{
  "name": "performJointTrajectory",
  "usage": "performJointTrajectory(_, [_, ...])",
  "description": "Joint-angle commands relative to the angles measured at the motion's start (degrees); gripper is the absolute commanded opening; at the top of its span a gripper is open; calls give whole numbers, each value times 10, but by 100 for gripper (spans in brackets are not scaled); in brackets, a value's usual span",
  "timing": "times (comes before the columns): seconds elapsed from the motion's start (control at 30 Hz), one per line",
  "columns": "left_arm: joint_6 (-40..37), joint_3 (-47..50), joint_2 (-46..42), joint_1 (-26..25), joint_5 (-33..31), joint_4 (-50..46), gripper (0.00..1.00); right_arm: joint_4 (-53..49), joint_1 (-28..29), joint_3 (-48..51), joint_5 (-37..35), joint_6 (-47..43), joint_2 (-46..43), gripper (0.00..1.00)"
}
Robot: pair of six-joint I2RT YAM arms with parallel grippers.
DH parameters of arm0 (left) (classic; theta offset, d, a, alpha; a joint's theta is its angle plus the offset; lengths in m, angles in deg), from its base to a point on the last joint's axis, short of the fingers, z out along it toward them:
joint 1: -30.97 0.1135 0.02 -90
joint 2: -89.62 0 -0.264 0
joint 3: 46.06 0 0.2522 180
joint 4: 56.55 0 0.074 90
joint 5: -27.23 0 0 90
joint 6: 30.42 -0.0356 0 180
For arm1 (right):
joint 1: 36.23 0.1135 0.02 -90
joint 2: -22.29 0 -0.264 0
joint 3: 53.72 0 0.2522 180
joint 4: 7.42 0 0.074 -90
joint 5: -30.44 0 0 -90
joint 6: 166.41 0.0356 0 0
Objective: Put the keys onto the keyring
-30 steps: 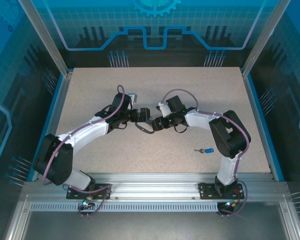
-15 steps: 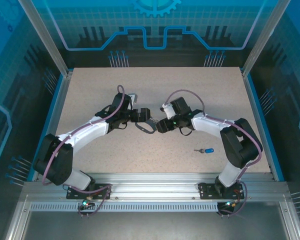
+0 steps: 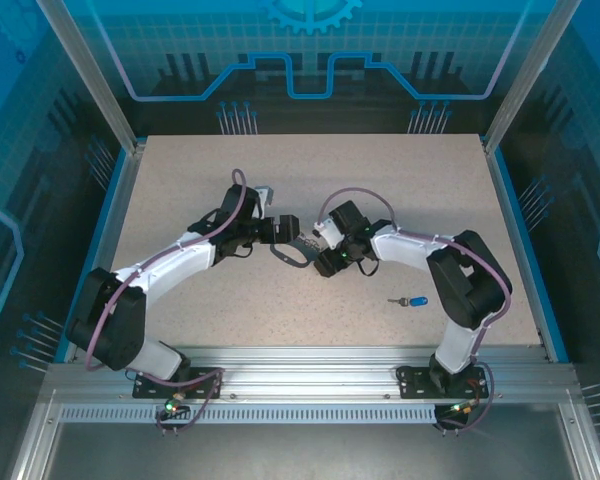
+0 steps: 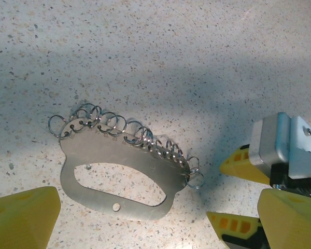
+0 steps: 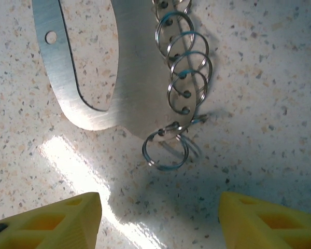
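1. Your left gripper (image 4: 158, 210) stands with its jaws spread wide and holds nothing. Its yellow fingers (image 4: 23, 218) sit to either side of the keyring, clear of it.
2. Your right gripper (image 5: 158, 220) faces the left one from the opposite side. Its jaws are partly apart with only bare tabletop between them, so it also holds nothing. Its fingertips are just short of the last wire ring (image 5: 165, 150).
3. The speckled table (image 3: 230, 170) carries both task items, and the two grippers meet close to its middle.
4. The keyring (image 4: 114, 153) lies flat on the table between the two grippers. It is a thin silver metal plate with a long curved cut-out and one small round hole. A row of small wire rings runs along one edge, and a single ring hangs off each end.
5. The key (image 3: 412, 300) lies on the table well apart from the keyring, to the right, near the right arm's elbow. Its blue head points right and its short silver blade points left. Neither gripper is near it.
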Motion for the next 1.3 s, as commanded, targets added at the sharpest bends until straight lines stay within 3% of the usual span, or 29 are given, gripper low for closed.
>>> performJointTrajectory(0.0, [27,8,-12,15,40,22,99,-16,7,-27,10,-16,22,60])
performJointTrajectory(0.2, [41,11,-7,27,60,36,99,-24,9,-53,16,-22,51,56])
performJointTrajectory(0.57, [48,13,1,33,76,50,99,-30,9,-71,28,-30,67,39])
performJointTrajectory(0.77, [51,13,4,34,80,54,99,-34,12,-73,50,-31,62,26])
performJointTrajectory(0.97, [50,12,1,35,83,53,99,-41,14,-76,81,-29,53,0])
performJointTrajectory(1.27, [50,10,-3,36,87,46,99,-36,8,-70,164,-12,32,0])
